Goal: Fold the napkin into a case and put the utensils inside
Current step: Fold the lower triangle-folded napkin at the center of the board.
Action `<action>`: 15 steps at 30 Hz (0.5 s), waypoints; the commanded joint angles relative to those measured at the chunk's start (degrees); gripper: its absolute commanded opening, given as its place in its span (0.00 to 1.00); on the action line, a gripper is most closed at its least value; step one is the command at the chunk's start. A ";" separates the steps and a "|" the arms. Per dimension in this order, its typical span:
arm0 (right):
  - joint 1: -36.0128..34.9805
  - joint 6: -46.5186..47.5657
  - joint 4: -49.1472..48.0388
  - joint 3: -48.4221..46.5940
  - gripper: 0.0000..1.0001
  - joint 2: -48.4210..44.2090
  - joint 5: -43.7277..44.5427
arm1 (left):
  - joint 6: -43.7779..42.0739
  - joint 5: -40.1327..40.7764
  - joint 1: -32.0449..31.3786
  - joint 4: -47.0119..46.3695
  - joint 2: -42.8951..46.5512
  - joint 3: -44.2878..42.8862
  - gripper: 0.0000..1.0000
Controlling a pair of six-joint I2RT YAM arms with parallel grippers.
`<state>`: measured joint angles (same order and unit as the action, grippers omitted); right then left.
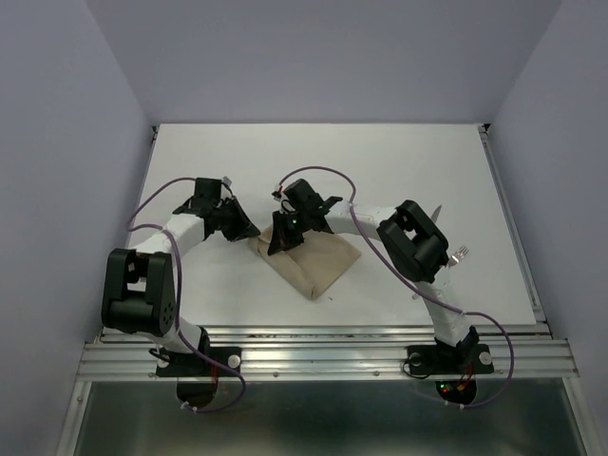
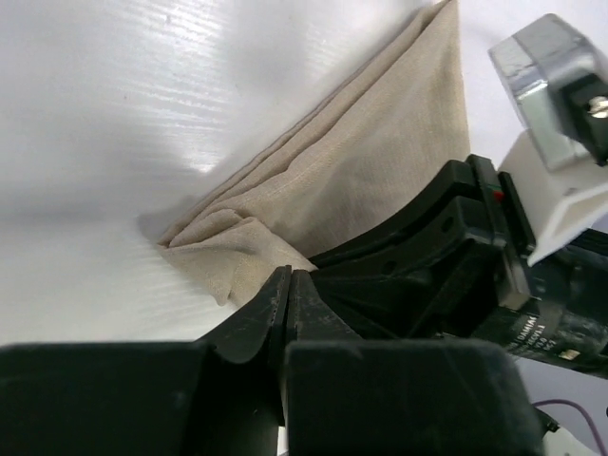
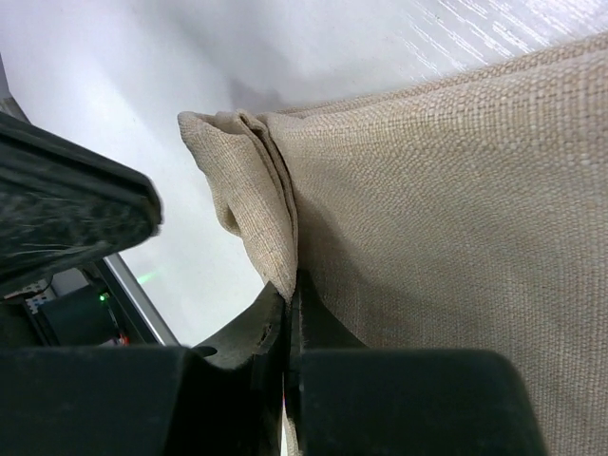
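Folding is the step in hand: on the flat white table (image 1: 380,161), the soft beige-tan cloth napkin (image 1: 318,261) lies mid-table as a broad layered wedge, not yet narrowed. The black two-finger right gripper (image 3: 288,287) is clenched on its layered edge, and the black left gripper (image 2: 290,277) is closed too, tips at the bunched corner, though whether cloth sits between them I cannot tell. Next, I judge, the pinched edge must be carried over and laid flat before the two pink-handled, silver-ended utensils (image 1: 460,254), lying well apart at the right, go in.

Bright even light, soft shadows, glare
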<state>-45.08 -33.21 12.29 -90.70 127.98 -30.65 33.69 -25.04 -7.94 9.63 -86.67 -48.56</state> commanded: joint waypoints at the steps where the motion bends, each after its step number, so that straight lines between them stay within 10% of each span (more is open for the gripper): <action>1: -0.45 -0.36 -2.36 -0.71 0.01 -0.54 -1.34 | -1.79 -0.19 -0.32 1.18 3.09 -3.82 0.13; 15: -0.45 -1.07 -3.86 0.35 0.01 -0.81 -2.04 | -3.11 -4.40 -2.16 1.89 -11.92 -14.37 0.06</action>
<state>-45.08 -34.09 11.07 -90.00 127.98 -31.55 32.32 -26.44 -8.88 10.44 -95.50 -60.42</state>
